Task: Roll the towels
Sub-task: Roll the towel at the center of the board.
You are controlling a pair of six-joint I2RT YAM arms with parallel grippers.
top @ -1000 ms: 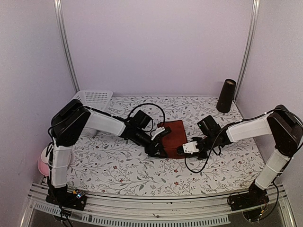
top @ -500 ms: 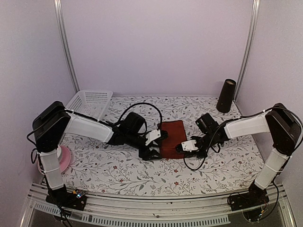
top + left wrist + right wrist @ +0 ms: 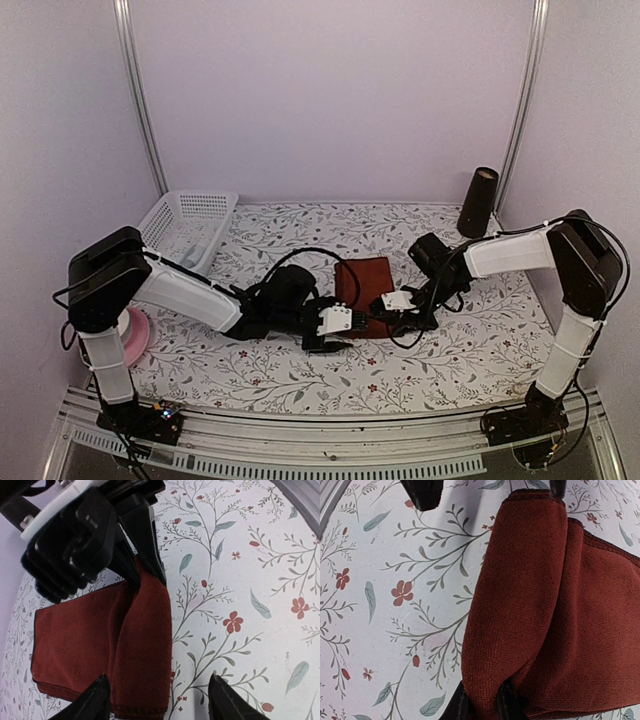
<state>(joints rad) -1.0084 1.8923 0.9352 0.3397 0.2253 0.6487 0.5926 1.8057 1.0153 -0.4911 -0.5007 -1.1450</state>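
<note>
The dark red-maroon towel (image 3: 365, 280) lies mid-table with its near edge folded over into a thick lip (image 3: 142, 645). My right gripper (image 3: 393, 310) is shut on the right end of that lip (image 3: 520, 605), its fingers (image 3: 461, 706) pinching the cloth low in the right wrist view. My left gripper (image 3: 342, 335) stands open at the lip's left end. In the left wrist view its two tips straddle the fold (image 3: 159, 705) without touching it. The right gripper's fingers (image 3: 150, 550) show at the top of that view.
A white basket (image 3: 190, 222) stands at the back left and a black cone-shaped thing (image 3: 478, 203) at the back right. A pink round thing (image 3: 137, 335) lies by the left arm's base. Cables trail beside both grippers on the floral tablecloth (image 3: 250, 365).
My left gripper has swung from the towel's left side down to its near edge and opened a little wider. The right gripper has held the pinched fold in place.
</note>
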